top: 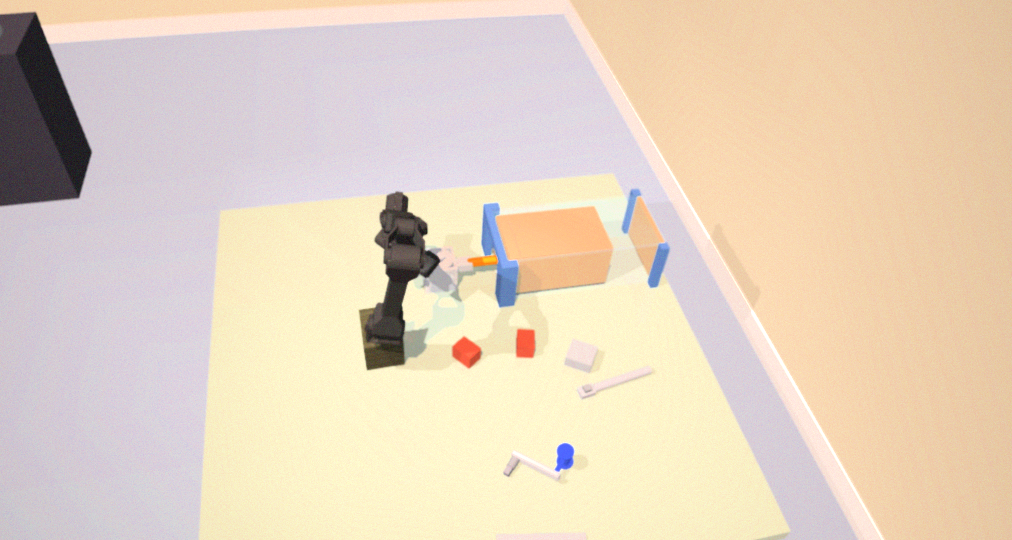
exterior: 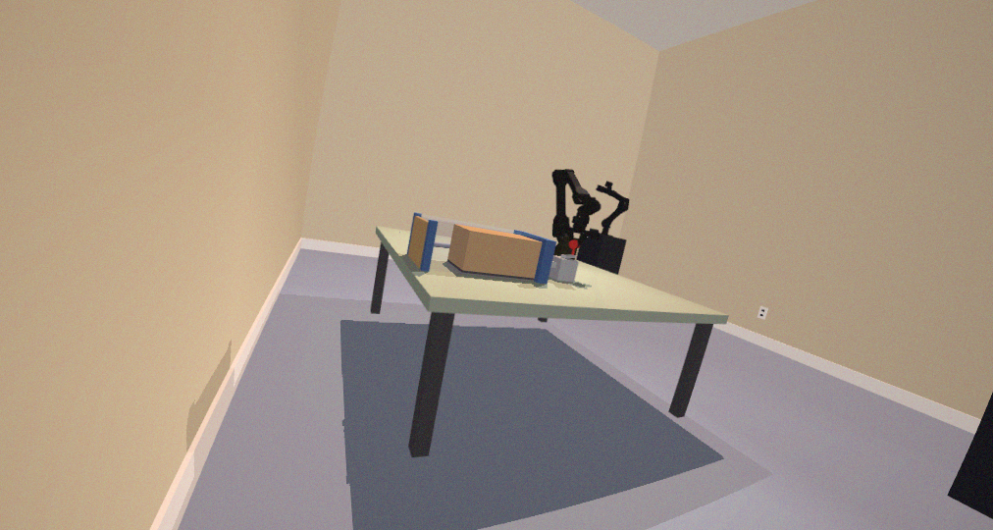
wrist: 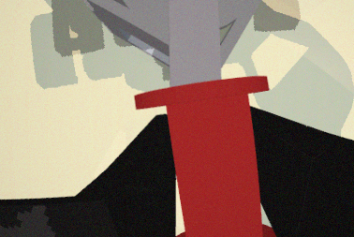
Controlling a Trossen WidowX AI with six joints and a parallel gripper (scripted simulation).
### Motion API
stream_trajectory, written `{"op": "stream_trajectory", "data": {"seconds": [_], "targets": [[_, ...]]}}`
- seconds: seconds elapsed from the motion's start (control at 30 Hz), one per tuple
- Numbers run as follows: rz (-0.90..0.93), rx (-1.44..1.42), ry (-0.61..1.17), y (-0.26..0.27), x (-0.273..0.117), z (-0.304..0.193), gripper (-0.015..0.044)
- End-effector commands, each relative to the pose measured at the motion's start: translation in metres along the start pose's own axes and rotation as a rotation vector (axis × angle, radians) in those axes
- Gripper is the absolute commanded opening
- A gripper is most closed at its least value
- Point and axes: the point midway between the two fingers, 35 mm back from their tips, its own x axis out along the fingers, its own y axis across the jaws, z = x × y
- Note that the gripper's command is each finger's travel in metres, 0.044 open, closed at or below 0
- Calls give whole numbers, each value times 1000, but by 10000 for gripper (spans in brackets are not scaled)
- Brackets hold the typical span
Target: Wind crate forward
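Note:
The orange crate (top: 552, 233) (exterior: 495, 251) sits flat in the clear-panelled cubby. Its front is close to the blue frame (top: 509, 285) (exterior: 545, 263) at the mouth; I cannot tell if they touch. An orange strap (top: 482, 261) runs from there to the pale winch (top: 446, 253) (exterior: 566, 270). The grey handle arm (wrist: 194, 32) (top: 443, 276) lies over the winch top, with its red knob (wrist: 213, 191) (exterior: 573, 245) upright. My gripper (wrist: 199, 120) is shut on the red knob, black fingers on both sides. The square key and its hole are hidden.
On the bench (top: 318, 430) lie two red blocks (top: 466, 352) (top: 525, 343), a pale block (top: 581, 355), a wrench-like bar (top: 619, 380) and another crank with a blue knob (top: 565, 452). Blue posts (top: 658, 265) stand at the cubby's rear.

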Motion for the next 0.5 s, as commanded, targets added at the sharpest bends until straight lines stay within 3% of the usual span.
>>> {"op": "stream_trajectory", "data": {"seconds": [0.0,0.47], "targets": [[-37,-3,4,-15,2,-3,0],[-38,-3,4,-29,2,-1,0]]}}
